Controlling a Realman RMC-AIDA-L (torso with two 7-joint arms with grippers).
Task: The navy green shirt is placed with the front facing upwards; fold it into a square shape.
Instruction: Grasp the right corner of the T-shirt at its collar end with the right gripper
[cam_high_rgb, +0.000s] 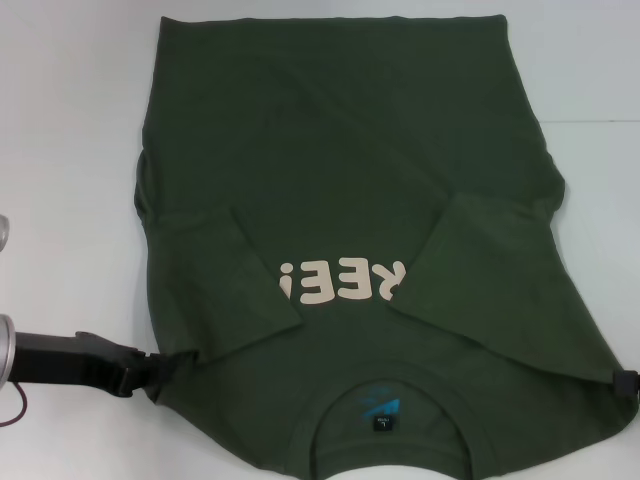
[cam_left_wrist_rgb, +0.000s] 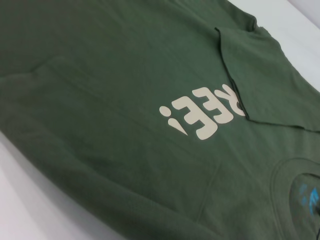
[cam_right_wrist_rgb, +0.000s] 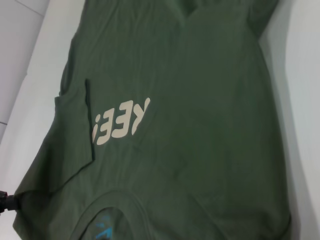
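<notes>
- Collar: round ribbed neck opening with a small dark neck label in blue print, nearest the robot at the counter's front edge.
- Garment: large dark olive-green short-sleeved cotton T-shirt, spread front-up on the white counter, hem at the far side. Both sleeves are already folded inward over the chest; the right one covers the start of the pale pinkish lettering, of which only "REE!" shows.
- Left gripper: black, on a dark arm reaching in from the left edge, at the shirt's near left shoulder. Its tips meet the cloth edge and look pinched on it, though I cannot tell for certain.
- Right gripper: only a small black tip shows, at the near right shoulder, touching the fabric edge; whether its fingers are apart or together I cannot tell.
- Judged step: left shoulder taken, right one either taken or still to be grasped, I cannot tell which, before carrying the collar end toward the hem.
- Risks: a thin pinch at either corner could slip, dropping one side and skewing the fold; uneven lift between the arms would give a slanted edge, not a square; the tucked sleeves may slide out as the cloth rises.
</notes>
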